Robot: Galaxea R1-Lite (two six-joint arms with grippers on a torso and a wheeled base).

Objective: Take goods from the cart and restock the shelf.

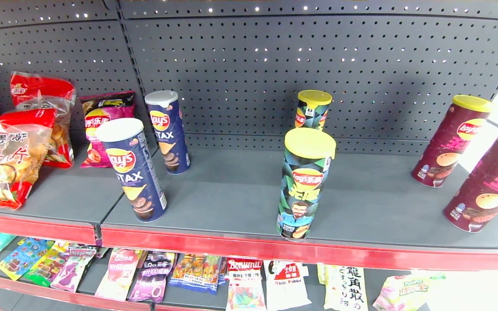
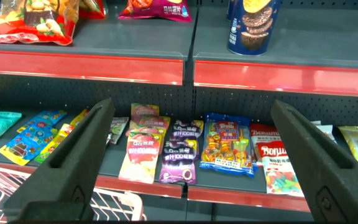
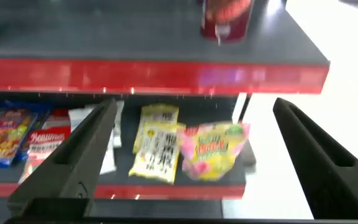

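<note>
The grey shelf (image 1: 236, 194) with a red front edge carries upright chip cans: two blue ones (image 1: 133, 170) at the left, two green ones with yellow lids (image 1: 305, 183) in the middle, and two maroon ones (image 1: 450, 140) at the right. My left gripper (image 2: 192, 107) is open and holds nothing; it hangs in front of the lower shelf's candy bags (image 2: 179, 152), below the front blue can (image 2: 250, 25). Facing the lower shelf under a maroon can (image 3: 225, 18), my right gripper (image 3: 196, 106) is open with nothing between its fingers.
Red and purple chip bags (image 1: 15, 151) lean at the shelf's left end. Flat candy packets (image 1: 197, 272) line the lower shelf. White wire of the cart (image 2: 114, 205) lies under the left gripper. Bare shelf floor lies between the can groups.
</note>
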